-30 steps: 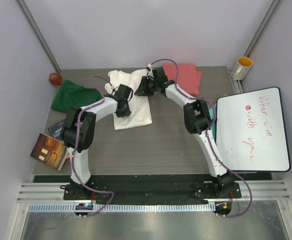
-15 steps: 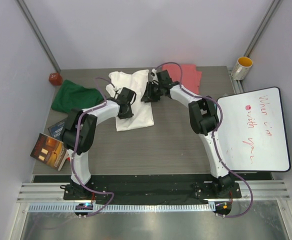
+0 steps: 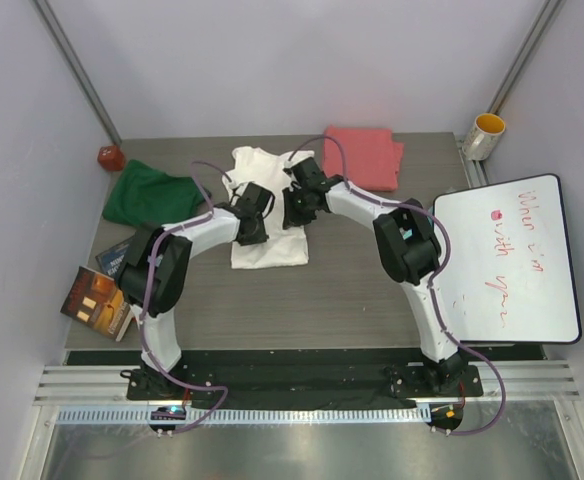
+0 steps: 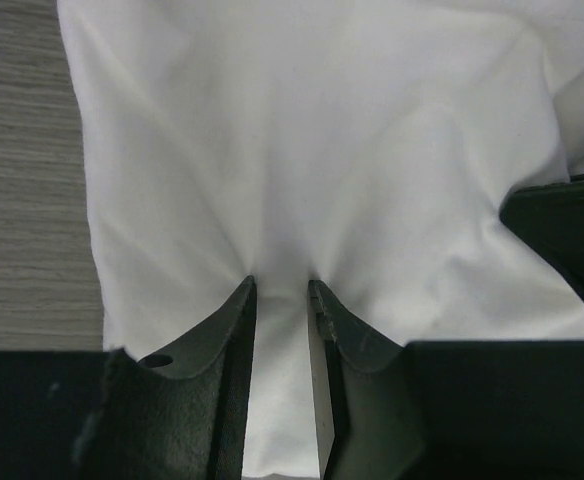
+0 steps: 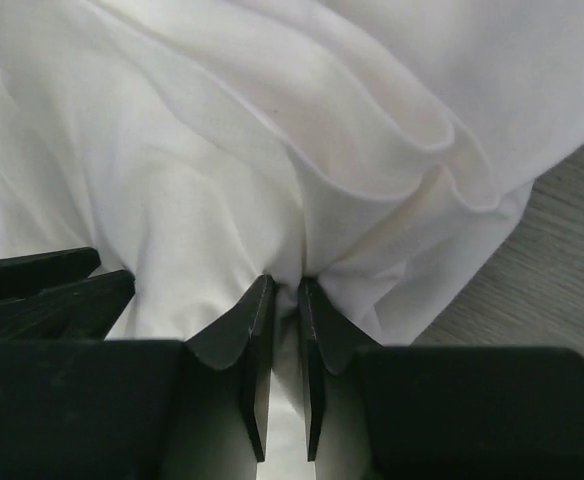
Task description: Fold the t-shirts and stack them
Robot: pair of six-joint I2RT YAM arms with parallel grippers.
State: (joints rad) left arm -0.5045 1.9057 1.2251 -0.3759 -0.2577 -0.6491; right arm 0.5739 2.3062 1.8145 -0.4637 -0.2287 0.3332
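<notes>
The white t-shirt (image 3: 270,248) lies crumpled at the middle of the table, its far part (image 3: 257,160) bunched toward the back. My left gripper (image 3: 251,228) is shut on a pinch of it, with the cloth (image 4: 302,170) creased toward the fingertips (image 4: 244,300) around my left gripper (image 4: 282,287). My right gripper (image 3: 297,208) is shut on folded layers of the same shirt (image 5: 272,130), as the wrist view of my right gripper (image 5: 285,284) shows. The dark green t-shirt (image 3: 142,193) lies heaped at the left. The coral-pink t-shirt (image 3: 364,157) lies folded at the back right.
Two books (image 3: 97,300) lie at the table's left edge. A small red object (image 3: 110,157) sits in the back left corner. A yellow-lined mug (image 3: 487,135) stands at the back right, and a whiteboard (image 3: 507,260) covers the right side.
Both grippers have moved toward the near side, pulling the white t-shirt with them. The right gripper's jaws have closed tighter on the cloth.
</notes>
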